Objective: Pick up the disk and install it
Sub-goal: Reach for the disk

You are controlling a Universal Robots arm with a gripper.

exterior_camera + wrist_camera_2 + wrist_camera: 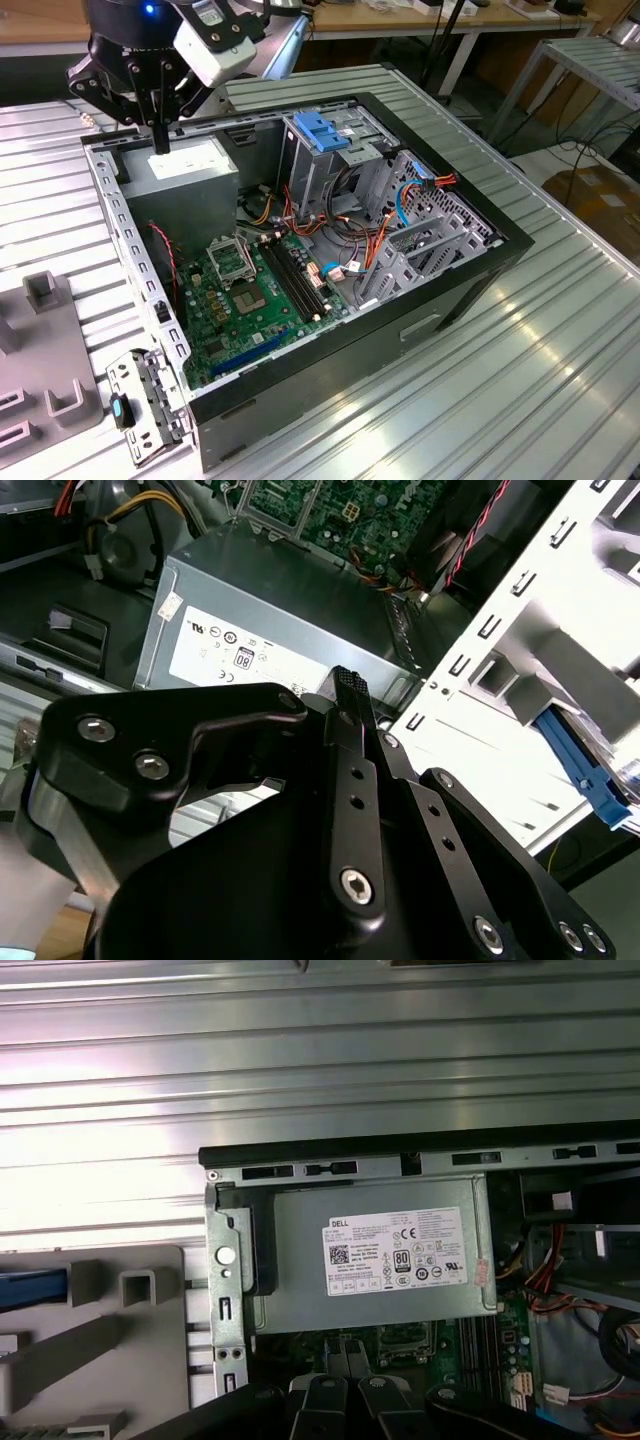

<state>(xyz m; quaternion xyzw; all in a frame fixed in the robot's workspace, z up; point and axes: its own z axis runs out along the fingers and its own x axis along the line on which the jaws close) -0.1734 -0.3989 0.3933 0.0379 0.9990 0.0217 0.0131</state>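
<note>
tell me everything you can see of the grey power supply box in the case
The power supply is a grey metal box lying flat in a corner of the open case, next to the green board. A white printed sticker faces up on its top. It looks undamaged. The pincer hangs right above the sticker; whether it touches cannot be told.
</note>
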